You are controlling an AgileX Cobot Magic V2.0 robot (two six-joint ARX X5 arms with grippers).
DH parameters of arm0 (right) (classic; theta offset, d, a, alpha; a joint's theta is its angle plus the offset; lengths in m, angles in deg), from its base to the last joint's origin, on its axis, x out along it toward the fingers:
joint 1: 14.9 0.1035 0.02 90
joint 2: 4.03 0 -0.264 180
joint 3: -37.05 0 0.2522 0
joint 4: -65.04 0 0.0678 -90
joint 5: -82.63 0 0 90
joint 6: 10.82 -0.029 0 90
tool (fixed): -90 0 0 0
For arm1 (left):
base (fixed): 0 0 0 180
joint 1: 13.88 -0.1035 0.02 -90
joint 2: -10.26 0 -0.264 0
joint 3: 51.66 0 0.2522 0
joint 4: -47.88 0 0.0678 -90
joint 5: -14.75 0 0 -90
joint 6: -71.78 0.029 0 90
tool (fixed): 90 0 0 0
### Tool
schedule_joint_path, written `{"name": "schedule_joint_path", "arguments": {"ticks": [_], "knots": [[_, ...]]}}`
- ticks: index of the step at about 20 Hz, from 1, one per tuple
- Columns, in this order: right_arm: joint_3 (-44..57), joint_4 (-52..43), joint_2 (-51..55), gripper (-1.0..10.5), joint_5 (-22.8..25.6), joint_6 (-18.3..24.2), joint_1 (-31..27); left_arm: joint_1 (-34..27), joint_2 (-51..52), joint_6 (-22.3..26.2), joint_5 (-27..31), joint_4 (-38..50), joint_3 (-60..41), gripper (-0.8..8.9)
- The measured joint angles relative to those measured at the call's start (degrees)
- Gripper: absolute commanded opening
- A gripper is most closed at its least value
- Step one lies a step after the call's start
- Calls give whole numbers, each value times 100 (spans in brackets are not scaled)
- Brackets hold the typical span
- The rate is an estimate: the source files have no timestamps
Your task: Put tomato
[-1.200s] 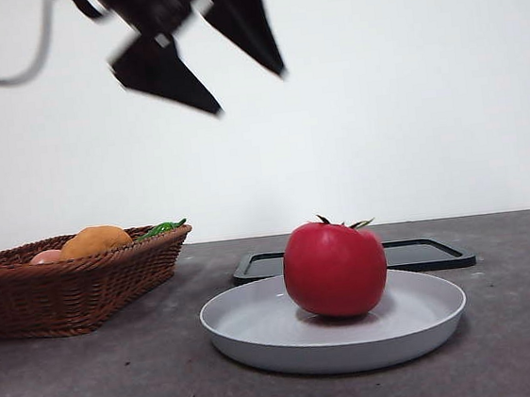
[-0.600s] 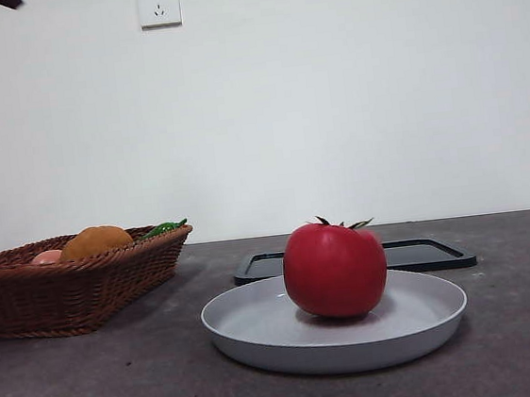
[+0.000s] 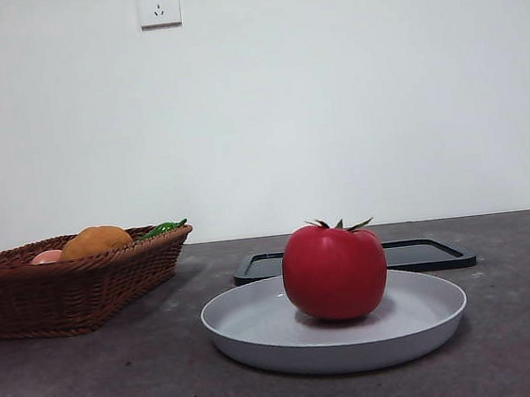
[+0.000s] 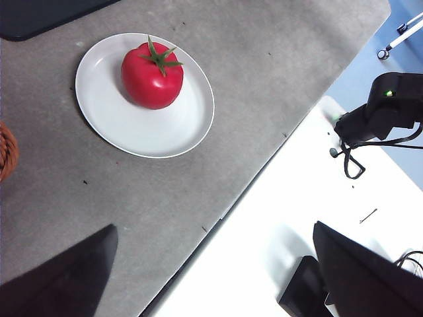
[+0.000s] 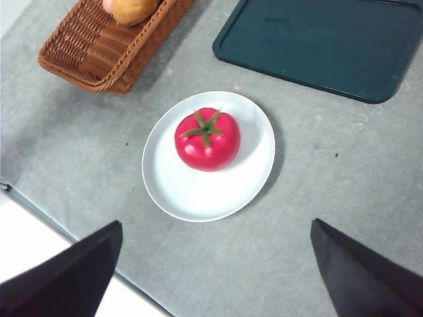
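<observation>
I counted one tomato, one white plate, one wicker basket, one dark tray, one orange-brown fruit, one pale pink fruit, and my two pincers.

Illumination is bright, even and diffuse. The glossy red tomato carries soft highlights and casts a faint shadow on the white round plate. All views are sharp, without motion blur.
</observation>
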Motion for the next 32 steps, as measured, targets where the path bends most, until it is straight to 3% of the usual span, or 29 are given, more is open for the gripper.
{"name": "schedule_joint_path", "arguments": {"ticks": [7,16,26,32], "knots": [[0,-197,-254,456,-127,-2,310,0,-2,15,0,122,0,468],[0,-1445,-2000,496,-140,-2,1187,0,-2,13,0,120,0,468],[0,-2688,-3917,496,625,-2,1985,0,-2,13,0,120,0,468],[0,-3320,-4454,497,883,-2,2299,0,-2,15,0,122,0,468]]}}
